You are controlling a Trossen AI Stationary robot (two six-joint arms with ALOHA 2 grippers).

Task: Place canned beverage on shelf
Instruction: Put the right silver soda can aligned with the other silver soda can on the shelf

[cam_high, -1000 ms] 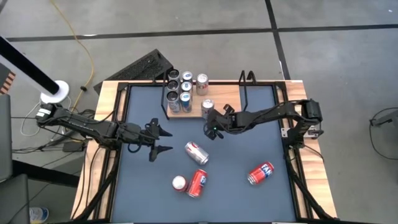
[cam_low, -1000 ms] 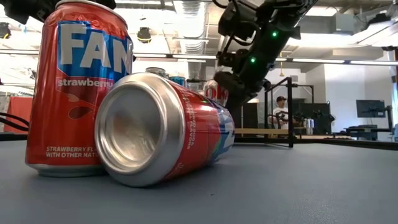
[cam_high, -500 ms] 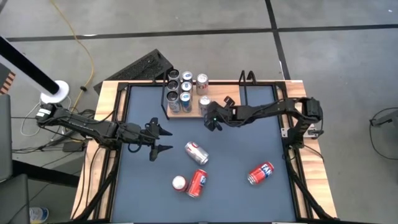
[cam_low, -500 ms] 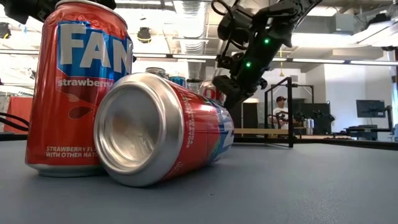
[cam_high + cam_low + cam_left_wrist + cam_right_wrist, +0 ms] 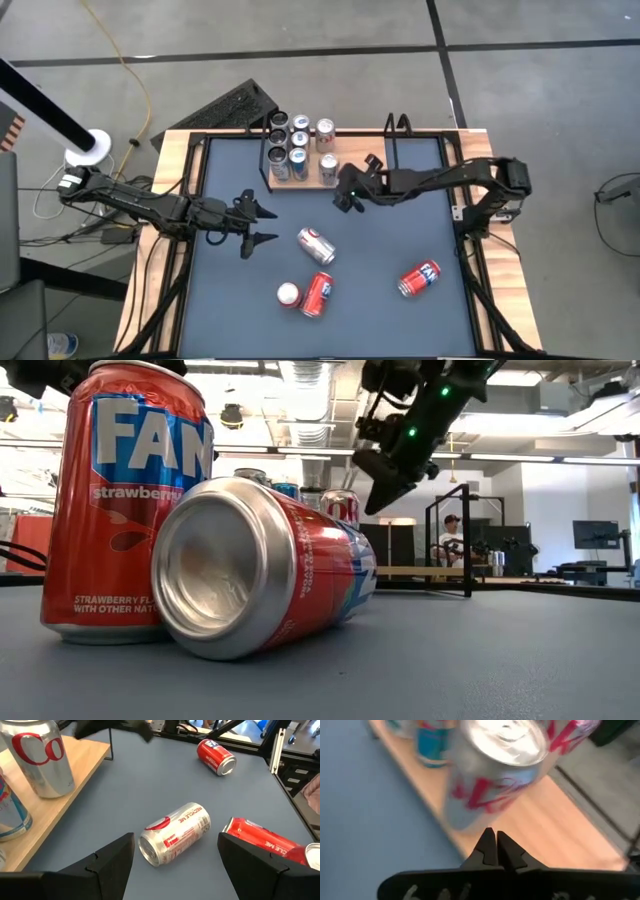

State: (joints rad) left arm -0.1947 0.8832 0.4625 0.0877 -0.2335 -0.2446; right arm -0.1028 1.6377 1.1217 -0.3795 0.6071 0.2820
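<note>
The small light-wood shelf with thin black rod uprights [image 5: 350, 160] is sitting at upper centre of the high view, on the far edge of the dark blue-grey table mat [image 5: 380, 300]. 8 cans are standing on its left half and middle. The silver can with red lettering [image 5: 328, 168] is standing upright at the shelf's front edge, free of any grip.

The right gripper [image 5: 345, 197] is hovering just right of and below that silver can, over the mat; in its wrist view its 2 dark fingers [image 5: 492, 851] are pressed together with nothing between them.

The left gripper [image 5: 262, 224] is resting at centre left, jaws spread wide apart, empty. A second silver-and-red can lying on its side [image 5: 175, 839] is lying ahead of it.

3 red cans are lying or standing on the mat at lower centre and lower right.
</note>
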